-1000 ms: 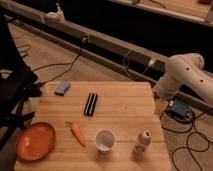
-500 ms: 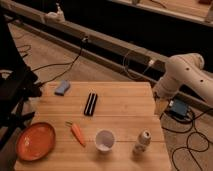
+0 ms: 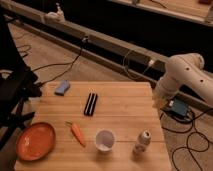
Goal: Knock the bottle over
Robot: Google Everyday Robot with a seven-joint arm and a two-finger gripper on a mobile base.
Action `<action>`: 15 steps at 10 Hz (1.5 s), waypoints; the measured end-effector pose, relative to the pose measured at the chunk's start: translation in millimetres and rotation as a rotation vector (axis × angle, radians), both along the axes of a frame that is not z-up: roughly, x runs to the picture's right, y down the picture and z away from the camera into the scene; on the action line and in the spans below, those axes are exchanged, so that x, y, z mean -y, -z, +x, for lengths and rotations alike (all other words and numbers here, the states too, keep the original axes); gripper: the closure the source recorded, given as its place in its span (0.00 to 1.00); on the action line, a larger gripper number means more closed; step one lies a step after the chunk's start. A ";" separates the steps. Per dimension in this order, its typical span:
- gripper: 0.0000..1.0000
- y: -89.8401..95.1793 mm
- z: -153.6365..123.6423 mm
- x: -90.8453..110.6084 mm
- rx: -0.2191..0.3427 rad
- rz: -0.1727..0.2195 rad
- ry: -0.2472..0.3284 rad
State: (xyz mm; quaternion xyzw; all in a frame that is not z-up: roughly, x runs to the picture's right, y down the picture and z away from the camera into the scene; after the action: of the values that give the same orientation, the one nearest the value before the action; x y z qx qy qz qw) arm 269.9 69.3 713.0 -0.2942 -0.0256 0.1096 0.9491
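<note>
Table edge (image 3: 150, 92) — jaws, bottle (image 3: 142, 141) well apart

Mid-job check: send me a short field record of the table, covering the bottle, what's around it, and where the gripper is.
bottle: upright, front right of the table
cup: upright, left of the bottle, apart from it
carrot: lying left of the cup
plate: orange, front left corner
black item: lying mid-table
blue item: back left
gripper: by the table's right edge, behind the bottle, not touching it
task: bottle not yet knocked over
</note>
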 end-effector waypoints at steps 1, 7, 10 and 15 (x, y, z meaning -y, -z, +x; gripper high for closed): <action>0.84 0.2 0.0 -0.2 -0.001 0.000 0.002; 1.00 1.9 5.7 -66.4 0.013 -0.114 0.073; 1.00 7.4 28.3 -96.4 -0.037 -0.176 0.059; 1.00 27.0 50.8 -137.9 -0.089 -0.273 0.008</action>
State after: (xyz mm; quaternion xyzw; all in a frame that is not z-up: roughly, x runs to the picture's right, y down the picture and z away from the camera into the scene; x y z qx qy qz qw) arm 320.7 207.2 686.0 -0.4157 0.0326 0.1213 0.9008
